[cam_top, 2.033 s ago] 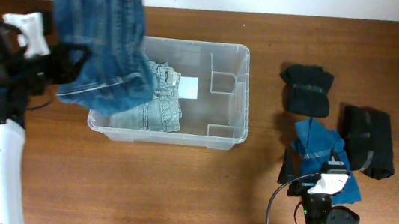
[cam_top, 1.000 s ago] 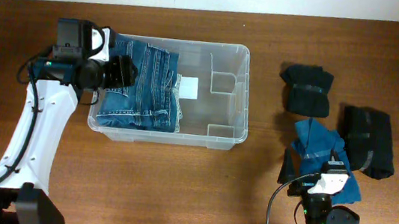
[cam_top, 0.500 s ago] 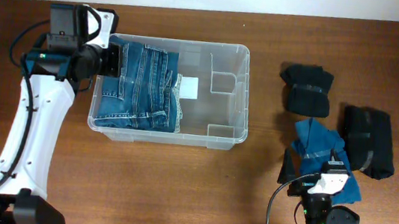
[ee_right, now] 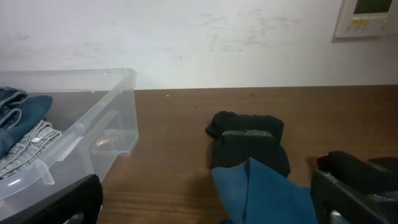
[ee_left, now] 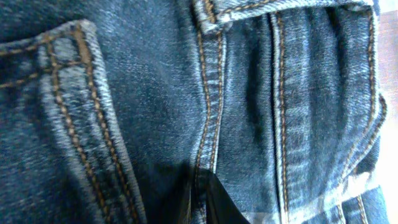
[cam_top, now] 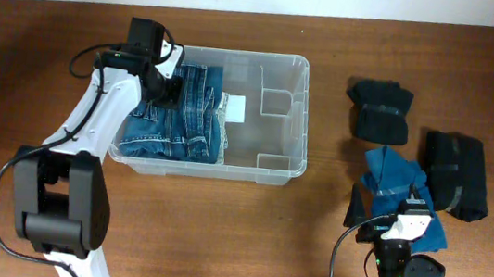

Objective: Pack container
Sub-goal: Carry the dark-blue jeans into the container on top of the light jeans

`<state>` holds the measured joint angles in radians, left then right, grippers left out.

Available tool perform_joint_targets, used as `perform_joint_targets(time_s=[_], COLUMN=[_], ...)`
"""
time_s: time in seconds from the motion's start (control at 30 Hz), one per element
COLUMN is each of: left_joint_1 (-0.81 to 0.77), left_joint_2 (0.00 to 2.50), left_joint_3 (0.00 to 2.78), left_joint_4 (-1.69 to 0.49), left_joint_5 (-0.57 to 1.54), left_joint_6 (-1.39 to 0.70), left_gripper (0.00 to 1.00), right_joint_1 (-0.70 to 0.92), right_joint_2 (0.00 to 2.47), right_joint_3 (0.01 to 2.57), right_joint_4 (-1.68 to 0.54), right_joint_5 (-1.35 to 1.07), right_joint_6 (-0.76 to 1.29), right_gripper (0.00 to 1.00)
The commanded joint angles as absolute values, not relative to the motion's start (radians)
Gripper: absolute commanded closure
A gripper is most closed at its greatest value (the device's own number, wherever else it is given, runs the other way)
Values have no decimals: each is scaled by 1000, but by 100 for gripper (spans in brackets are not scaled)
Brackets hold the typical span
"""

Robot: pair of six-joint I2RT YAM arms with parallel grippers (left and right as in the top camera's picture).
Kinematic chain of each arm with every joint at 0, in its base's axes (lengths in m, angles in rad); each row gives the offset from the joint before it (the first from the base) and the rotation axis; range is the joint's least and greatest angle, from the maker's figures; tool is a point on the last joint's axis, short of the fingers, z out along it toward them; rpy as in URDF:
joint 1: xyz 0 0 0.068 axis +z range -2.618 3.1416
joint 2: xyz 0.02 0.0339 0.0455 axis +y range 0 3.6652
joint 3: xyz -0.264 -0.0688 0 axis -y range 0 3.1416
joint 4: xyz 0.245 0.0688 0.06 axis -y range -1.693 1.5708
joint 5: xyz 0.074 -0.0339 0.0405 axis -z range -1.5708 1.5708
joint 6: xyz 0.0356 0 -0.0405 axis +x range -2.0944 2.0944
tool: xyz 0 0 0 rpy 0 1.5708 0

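jeans [cam_top: 184, 117] now lie flat in the left half of the container [cam_top: 270, 137], which sits on the table left of centre; two seconds ago they hung above it from the left gripper [cam_top: 167, 87]. that gripper now presses into the denim, and i cannot tell how its jaws stand. right gripper [ee_right: 205, 208] is parked, jaws wide apart, empty. judgement: this item is placed; black garments [cam_top: 381, 112] and blue cloth [cam_top: 392, 178] are still outside.

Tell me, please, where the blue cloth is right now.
In the overhead view, the blue cloth lies right of the container, just below a black bundle and left of a black folded garment.
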<state>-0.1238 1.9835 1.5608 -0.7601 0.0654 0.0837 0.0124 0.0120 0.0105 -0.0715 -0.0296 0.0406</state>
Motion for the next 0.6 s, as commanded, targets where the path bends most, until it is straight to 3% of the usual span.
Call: perform_joint_targets(time_s=[0.0,0.23,0.3,0.33,0.37,0.4,0.57], left_joint_1=[-104,-105,-105,-105,-102,-102,-102], left_joint_2=[2064,2015,1989,1976,1943,1927,1810], left_joint_3=[1538,1648,1698,1717,1765,1785,1876], left_joint_4=[-764,-856,-907,-929,-982,-1005,-1095], left_joint_5=[-22,-14,2,16,41,41,39], left_joint_6=[99,99,99,98,94,87,83], left_gripper=[89,90,85,80,62,51,15], right_joint_1=[4,4,4,4,4,4,4], right_joint_2=[7,7,7,7,7,7,7], right_joint_3=[6,6,6,6,6,6,6], right_joint_4=[-78,-78,-78,-78,-78,-78,-78], right_joint_5=[-25,-25,-25,-25,-25,-25,-25], right_joint_6=[33,34,34,34,34,33,34], right_gripper=[2,2,2,2,2,2,2])
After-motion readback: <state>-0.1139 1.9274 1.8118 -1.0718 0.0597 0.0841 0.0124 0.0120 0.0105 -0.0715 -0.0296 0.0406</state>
